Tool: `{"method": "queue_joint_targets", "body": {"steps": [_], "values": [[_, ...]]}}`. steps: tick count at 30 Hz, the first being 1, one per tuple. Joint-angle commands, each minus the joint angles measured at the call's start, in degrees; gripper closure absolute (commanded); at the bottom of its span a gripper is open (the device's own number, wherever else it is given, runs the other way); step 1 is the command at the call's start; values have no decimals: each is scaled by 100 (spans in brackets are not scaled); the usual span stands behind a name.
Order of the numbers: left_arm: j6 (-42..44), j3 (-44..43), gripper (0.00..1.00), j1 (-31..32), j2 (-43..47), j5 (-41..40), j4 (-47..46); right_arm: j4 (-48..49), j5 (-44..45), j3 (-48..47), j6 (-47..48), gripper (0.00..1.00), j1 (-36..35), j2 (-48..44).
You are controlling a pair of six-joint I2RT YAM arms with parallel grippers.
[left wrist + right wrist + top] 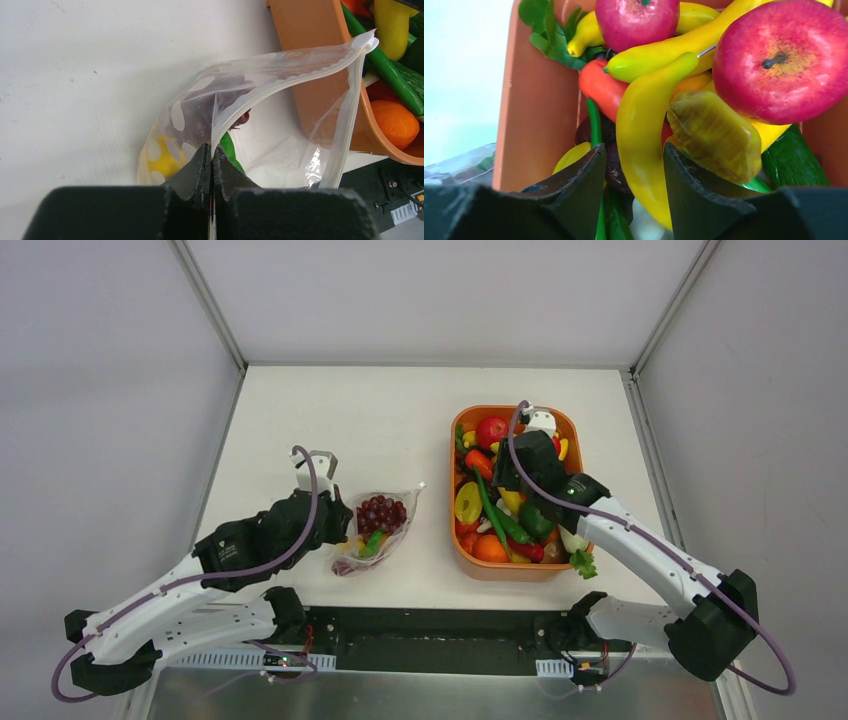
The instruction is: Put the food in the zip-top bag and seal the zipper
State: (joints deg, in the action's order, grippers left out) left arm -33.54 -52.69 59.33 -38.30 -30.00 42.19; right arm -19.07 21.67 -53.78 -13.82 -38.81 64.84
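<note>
Our left fingers (197,172) are pinched tight on the zipper (300,72) of the one zip-top bag (392,530), which lies on the table (330,420) beside one orange tray (310,30). Inside the bag we count one grape bunch (381,512), one yellow piece (160,159) and one green piece (230,150). Our right fingers (579,190), half spread, straddle one yellow banana (641,125) below two red apples (784,60).

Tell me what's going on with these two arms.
The left gripper is shut on the edge of the zip-top bag, holding its mouth up and open above the table. Purple grapes, a yellow piece and a green piece already lie inside. The right gripper is down in the orange tray of food, jaws apart on either side of a yellow curved piece, which it does not clearly grip yet. The zipper is unsealed.
</note>
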Motion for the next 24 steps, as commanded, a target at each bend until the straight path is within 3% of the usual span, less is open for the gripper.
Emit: {"method": "queue_joint_targets", "body": {"steps": [1, 5, 8, 12, 24], "values": [[-65, 16, 100, 69, -77, 104, -151, 401, 302, 14, 264, 53, 46, 229], [-65, 15, 100, 69, -73, 95, -135, 728, 69, 162, 392, 59, 44, 269], [-57, -22, 100, 62, -64, 83, -69, 679, -49, 98, 431, 76, 49, 301], [-47, -22, 100, 65, -3, 16, -21, 629, -207, 23, 374, 85, 48, -65], [-65, 76, 100, 72, 42, -17, -65, 1712, -1048, 724, 54, 92, 44, -1888]]}}
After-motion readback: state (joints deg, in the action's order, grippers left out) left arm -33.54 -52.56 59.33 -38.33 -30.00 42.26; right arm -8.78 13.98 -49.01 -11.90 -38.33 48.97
